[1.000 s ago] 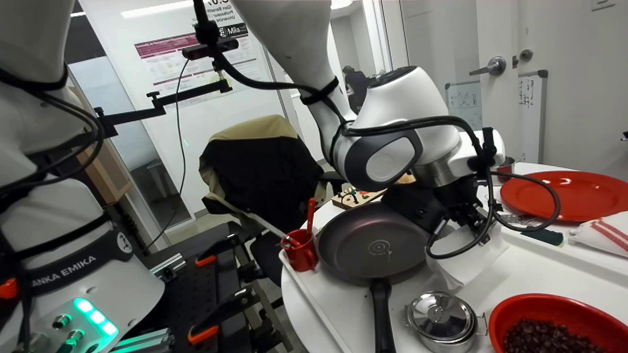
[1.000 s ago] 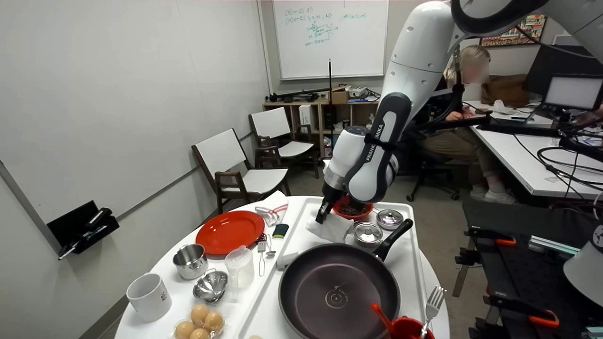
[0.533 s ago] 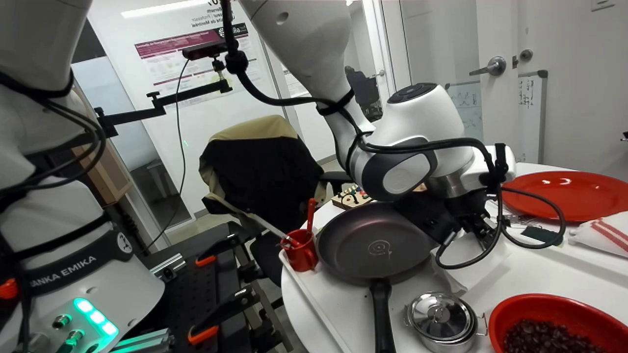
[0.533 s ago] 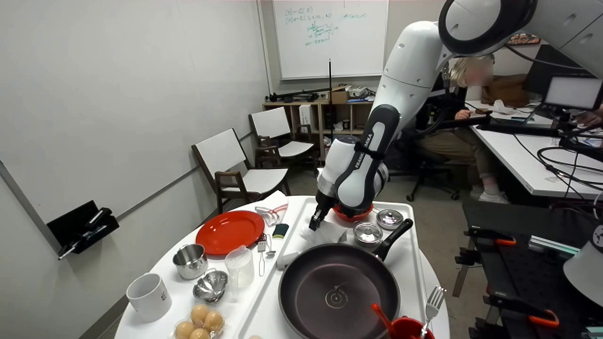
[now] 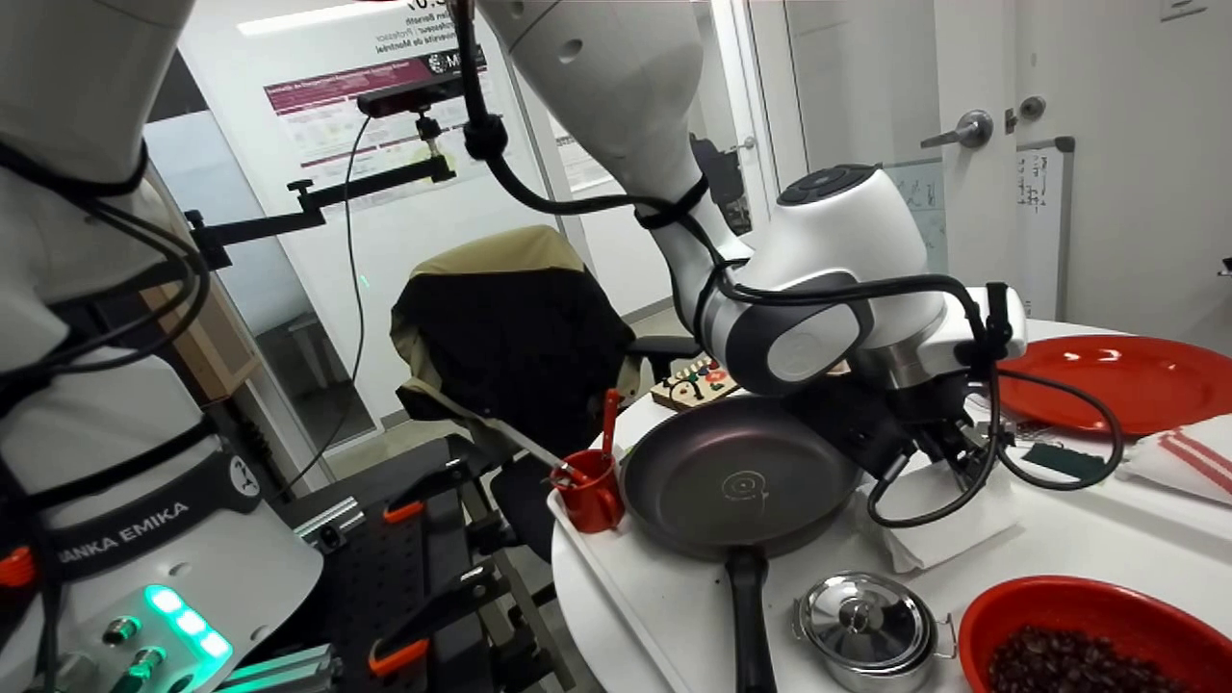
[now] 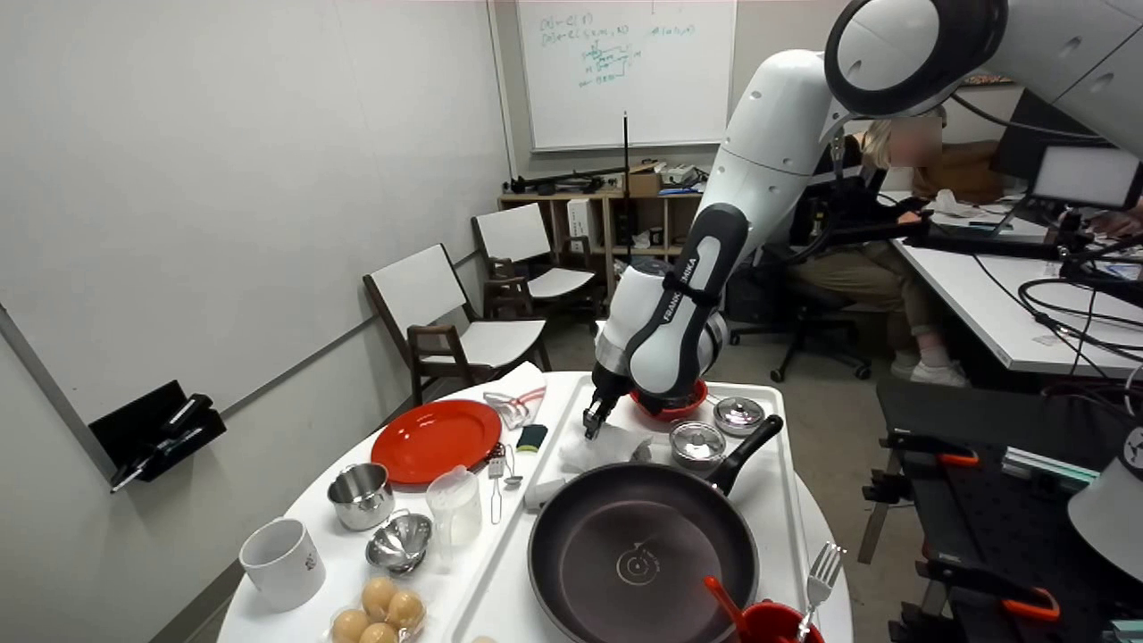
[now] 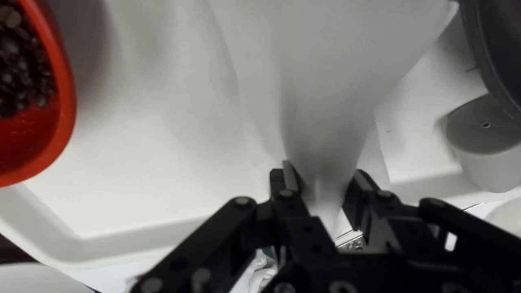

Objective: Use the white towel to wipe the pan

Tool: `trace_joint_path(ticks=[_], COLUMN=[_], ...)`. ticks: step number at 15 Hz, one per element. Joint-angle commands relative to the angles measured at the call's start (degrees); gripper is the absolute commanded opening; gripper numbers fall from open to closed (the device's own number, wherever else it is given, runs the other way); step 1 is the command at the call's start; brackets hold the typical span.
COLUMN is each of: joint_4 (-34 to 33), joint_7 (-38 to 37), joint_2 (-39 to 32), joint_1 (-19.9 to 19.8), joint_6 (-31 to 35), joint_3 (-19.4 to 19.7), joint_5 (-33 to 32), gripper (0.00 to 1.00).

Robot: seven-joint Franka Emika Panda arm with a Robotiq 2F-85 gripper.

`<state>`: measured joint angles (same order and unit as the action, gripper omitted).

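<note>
The white towel [image 5: 948,529] is bunched beside the pan, and its lower part appears to rest on the white tray. It also shows in an exterior view [image 6: 600,449] and fills the upper middle of the wrist view [image 7: 325,81]. My gripper [image 7: 321,181] is mostly closed, with a thick fold of the towel between its fingers. In an exterior view the gripper [image 6: 591,423] is low over the towel's far side. The dark pan [image 5: 693,481] lies face up on the tray, just beside the towel. Its rim shows at the right edge of the wrist view [image 7: 474,36].
A red bowl [image 7: 67,110] of dark beans stands on the tray, near lidded metal pots [image 6: 696,444]. A grey-white cylinder [image 7: 488,167] stands between towel and pan. A red mug [image 5: 592,505] with utensils is beside the pan. A red plate [image 6: 438,442] lies beyond the tray.
My gripper has moved down and further from the robot base, carrying the towel with it. The towel now sits lower and flatter on the tray. The pan has not moved.
</note>
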<state>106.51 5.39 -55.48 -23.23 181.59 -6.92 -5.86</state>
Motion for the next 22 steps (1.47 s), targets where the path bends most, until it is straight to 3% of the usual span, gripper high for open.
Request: trace_joint_path(ticks=[1,6,16,22], joint_4=[-2.1,-2.3,-1.2,3.3], joint_7=[0.3,0.3,0.4,-0.5], joint_2=[-0.9,-0.9,0.2,5.1], joint_1=[0.0,0.0,-1.5,-1.0], joint_6=[-1.5,-1.7,-1.6,-1.6], joint_3=[-0.6,-0.6,-2.5,-3.3], joint_5=[1.9,2.2,3.1,3.7], gripper=[0.63,0.98,1.0,1.0])
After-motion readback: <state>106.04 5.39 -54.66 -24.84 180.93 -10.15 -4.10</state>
